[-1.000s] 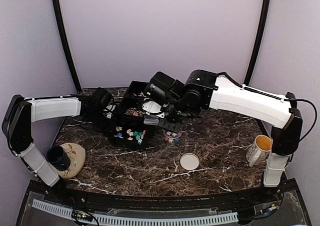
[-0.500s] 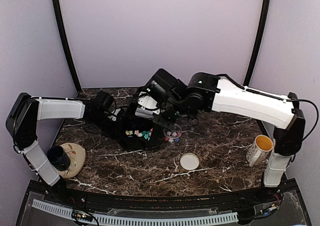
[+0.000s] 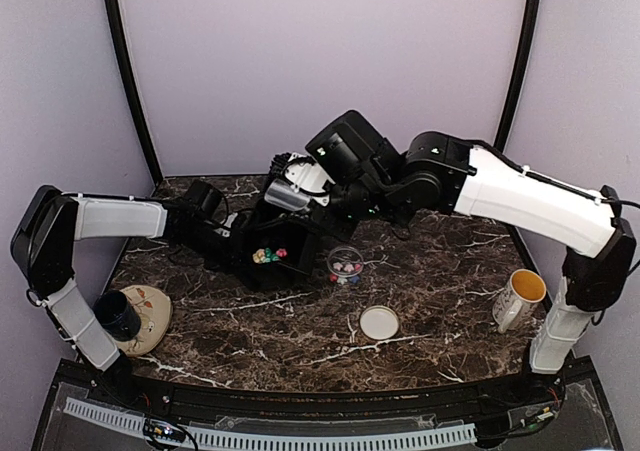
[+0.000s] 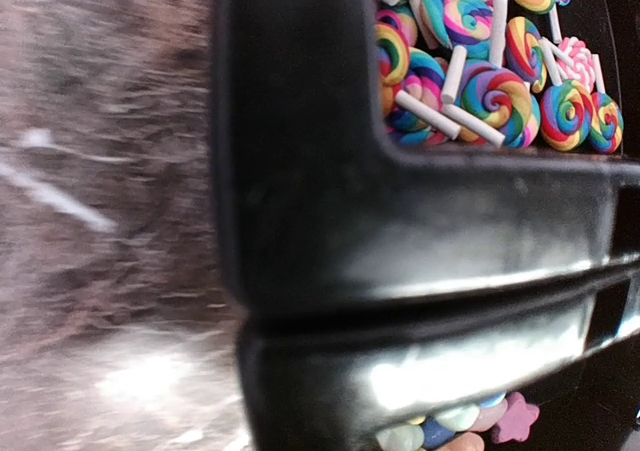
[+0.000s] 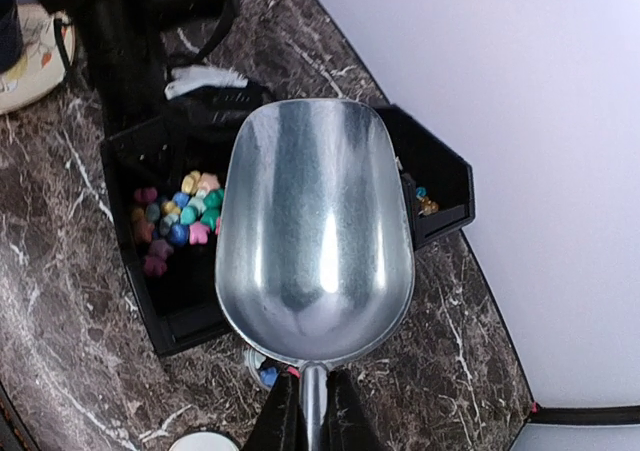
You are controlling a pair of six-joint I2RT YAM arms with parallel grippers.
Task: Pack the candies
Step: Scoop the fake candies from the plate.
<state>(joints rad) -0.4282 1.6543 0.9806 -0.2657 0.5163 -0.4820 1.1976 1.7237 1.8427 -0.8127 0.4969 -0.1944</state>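
The candies [image 3: 268,255] are small pastel star-like pieces heaped in one compartment of a black tray [image 3: 250,271]. They also show in the right wrist view [image 5: 180,216] and the left wrist view [image 4: 470,426]. My left gripper [image 3: 222,233] is at the tray's left wall [image 4: 400,241], which fills its view; its fingers cannot be made out there. My right gripper [image 3: 335,186] is shut on the handle of a metal scoop [image 5: 315,231]. The scoop is empty and held above the tray. A small clear cup [image 3: 345,264] with a few candies stands just right of the tray.
Swirl lollipops [image 4: 480,81] fill another tray compartment. A white lid [image 3: 379,322] lies in front of the cup. A mug [image 3: 520,296] stands at the right edge. A plate with a dark cup [image 3: 130,316] sits at the near left.
My right arm has lifted the scoop up and back from the tray. My left gripper and the tray have shifted right, and the candies have slid together in their compartment.
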